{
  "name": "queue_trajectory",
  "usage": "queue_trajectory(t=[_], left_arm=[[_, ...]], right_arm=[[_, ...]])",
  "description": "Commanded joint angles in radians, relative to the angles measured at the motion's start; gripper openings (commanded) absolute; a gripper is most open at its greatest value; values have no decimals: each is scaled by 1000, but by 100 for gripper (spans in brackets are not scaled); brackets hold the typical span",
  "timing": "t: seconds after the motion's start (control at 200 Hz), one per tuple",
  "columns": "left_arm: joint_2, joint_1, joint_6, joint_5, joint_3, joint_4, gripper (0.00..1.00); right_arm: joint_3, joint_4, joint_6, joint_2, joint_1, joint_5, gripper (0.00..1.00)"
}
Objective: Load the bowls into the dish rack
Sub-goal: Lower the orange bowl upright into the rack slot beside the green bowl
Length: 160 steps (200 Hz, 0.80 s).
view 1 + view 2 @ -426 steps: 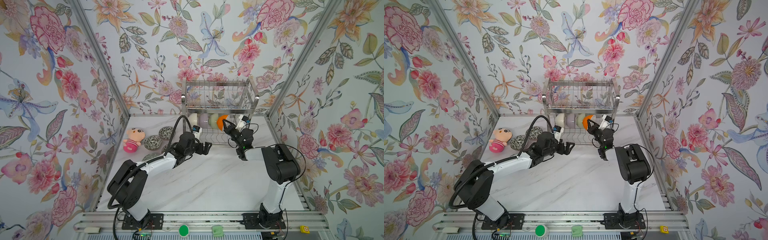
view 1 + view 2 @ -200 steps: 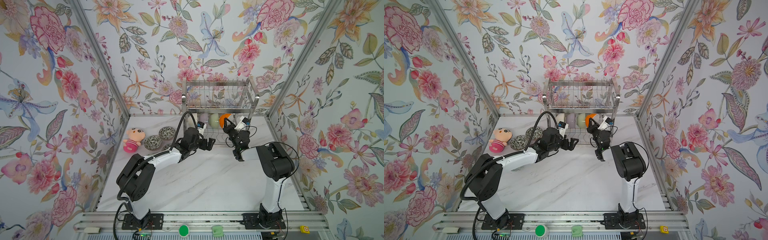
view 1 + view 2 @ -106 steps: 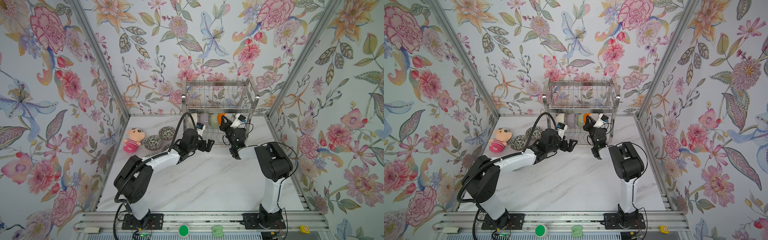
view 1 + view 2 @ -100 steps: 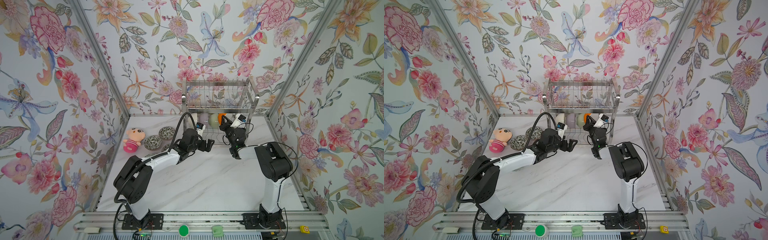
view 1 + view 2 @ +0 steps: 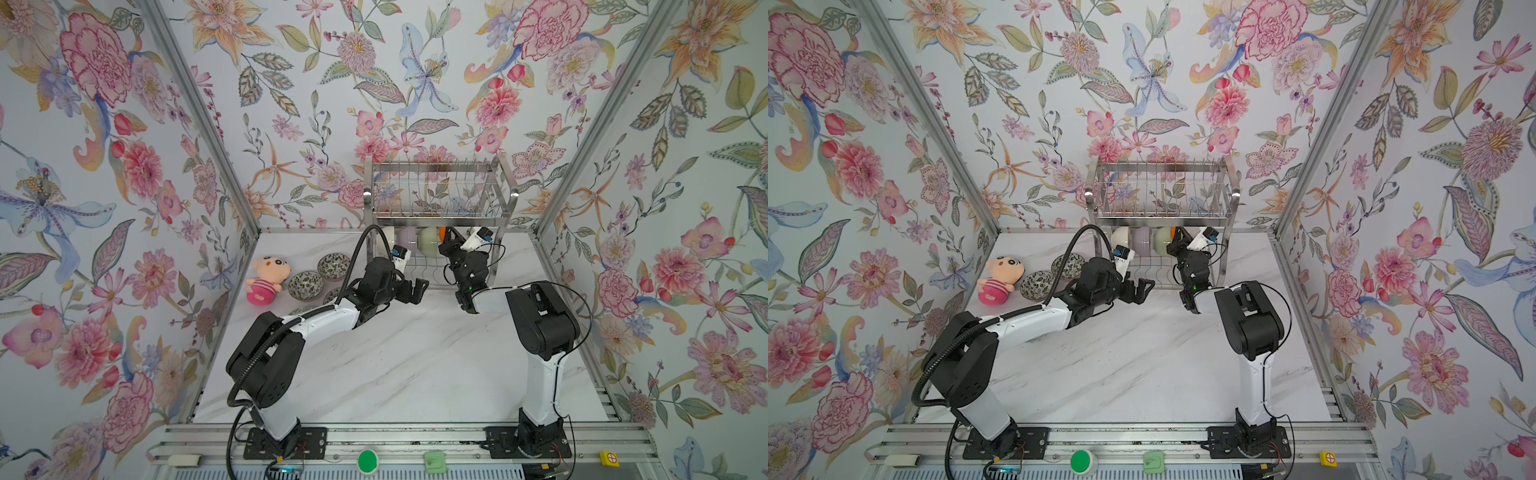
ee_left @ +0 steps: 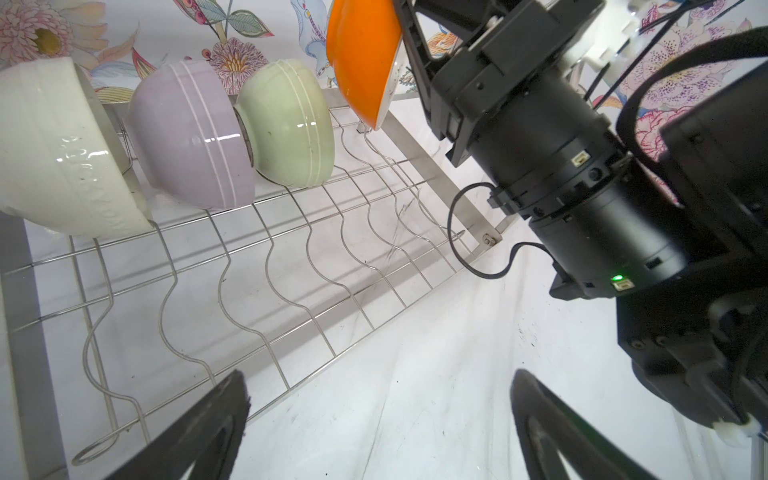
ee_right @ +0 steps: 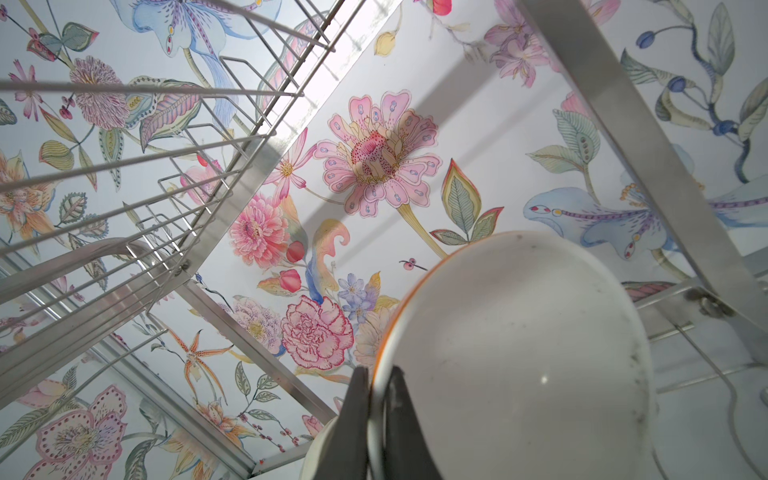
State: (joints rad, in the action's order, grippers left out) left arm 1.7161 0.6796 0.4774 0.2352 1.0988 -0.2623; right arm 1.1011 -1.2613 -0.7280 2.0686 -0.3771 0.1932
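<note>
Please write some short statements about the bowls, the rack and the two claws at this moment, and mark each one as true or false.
1. The right claw is shut on the rim of the orange bowl. True.
2. The left claw holds the lilac bowl. False: it is open and empty, in front of the dish rack.
3. The cream bowl, the lilac bowl and the green bowl sit on the upper shelf. False: they sit on the lower shelf; the upper shelf holds no bowl.
4. The patterned bowls stand on the table beside the pink doll. True.
</note>
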Motion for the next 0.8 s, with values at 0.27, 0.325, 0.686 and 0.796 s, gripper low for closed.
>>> queue_trajectory(t=[0.27,0.325,0.686,0.796], left_arm=[[-36,-19,-34,4,-14,25,99],[-34,-21,-34,7,-13,26,99],[-30,-41,-30,13,-22,20,99],[-27,-48,-29,14,-22,20,99]], right_arm=[[72,-59,-40,79,1,58,0],[80,-65,-49,91,5,56,0],[128,-105,-111,178,19,43,0],[156,-126,-133,215,20,32,0]])
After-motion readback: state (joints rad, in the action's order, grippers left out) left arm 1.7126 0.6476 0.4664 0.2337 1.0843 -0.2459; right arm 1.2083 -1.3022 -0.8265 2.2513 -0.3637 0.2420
